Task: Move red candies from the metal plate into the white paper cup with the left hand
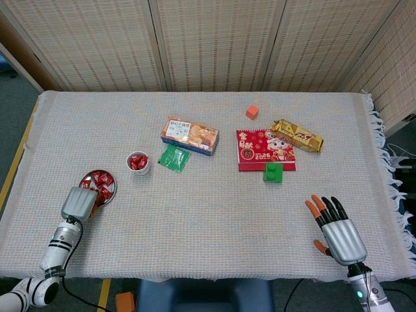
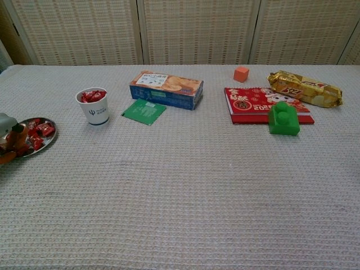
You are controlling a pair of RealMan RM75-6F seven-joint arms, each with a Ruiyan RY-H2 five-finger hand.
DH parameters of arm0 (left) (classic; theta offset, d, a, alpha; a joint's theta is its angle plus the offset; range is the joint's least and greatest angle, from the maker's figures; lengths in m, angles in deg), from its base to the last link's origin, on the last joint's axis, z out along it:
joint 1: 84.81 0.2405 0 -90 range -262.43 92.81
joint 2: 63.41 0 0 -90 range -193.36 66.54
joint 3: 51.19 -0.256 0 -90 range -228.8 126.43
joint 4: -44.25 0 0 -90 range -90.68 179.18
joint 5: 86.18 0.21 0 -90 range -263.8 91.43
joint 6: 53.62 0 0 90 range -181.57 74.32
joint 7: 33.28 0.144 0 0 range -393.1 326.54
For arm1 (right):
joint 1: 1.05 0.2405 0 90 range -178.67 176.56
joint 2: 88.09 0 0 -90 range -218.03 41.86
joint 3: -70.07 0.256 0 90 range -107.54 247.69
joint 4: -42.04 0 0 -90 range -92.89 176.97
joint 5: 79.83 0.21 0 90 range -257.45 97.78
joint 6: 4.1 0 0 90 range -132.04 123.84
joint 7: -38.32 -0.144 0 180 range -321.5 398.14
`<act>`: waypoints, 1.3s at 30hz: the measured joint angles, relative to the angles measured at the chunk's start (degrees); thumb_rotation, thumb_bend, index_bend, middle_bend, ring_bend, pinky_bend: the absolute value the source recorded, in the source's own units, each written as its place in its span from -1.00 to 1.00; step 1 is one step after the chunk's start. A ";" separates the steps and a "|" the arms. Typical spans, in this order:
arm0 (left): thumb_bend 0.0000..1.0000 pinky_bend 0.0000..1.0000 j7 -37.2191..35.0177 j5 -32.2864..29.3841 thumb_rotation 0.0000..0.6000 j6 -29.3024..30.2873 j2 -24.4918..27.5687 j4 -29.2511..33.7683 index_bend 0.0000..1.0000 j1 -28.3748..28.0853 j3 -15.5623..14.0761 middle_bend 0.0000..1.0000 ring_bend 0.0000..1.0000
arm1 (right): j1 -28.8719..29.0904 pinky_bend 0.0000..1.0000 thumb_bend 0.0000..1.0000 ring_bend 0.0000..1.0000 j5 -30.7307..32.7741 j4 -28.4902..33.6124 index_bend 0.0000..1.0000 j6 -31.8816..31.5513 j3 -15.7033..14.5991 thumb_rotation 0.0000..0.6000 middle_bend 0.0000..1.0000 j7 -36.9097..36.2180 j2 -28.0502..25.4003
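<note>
Red candies on metal plate, left hand touching

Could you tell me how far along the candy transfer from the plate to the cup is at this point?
Partly done. The white paper cup already holds red candies up to its rim. The left hand is at the near edge of the metal plate; whether it grips a candy cannot be told. Several red candies are left on the plate to move. The right hand rests open, away from the work.
</note>
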 measured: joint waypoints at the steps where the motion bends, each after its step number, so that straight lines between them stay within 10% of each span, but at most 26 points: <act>1: -0.24 1.00 -0.05 0.12 1.00 0.08 0.02 0.01 -0.20 -0.02 0.02 -0.20 0.66 | 0.01 -1.00 -0.77 -1.00 0.04 0.00 -1.00 0.03 0.01 1.00 -1.00 0.04 0.01; 19: -0.24 1.00 0.17 0.22 1.00 -0.71 0.20 -0.21 -0.26 -0.35 0.46 -0.32 0.66 | 0.10 -1.00 -0.77 -1.00 0.66 0.14 -1.00 0.38 0.18 1.00 -1.00 0.38 0.02; 39: -0.24 1.00 1.26 -1.43 1.00 -2.49 0.37 -2.09 -0.07 -0.09 0.82 0.00 0.66 | 0.28 -1.00 -0.77 -1.00 1.00 0.21 -1.00 0.89 0.11 1.00 -1.00 0.66 0.16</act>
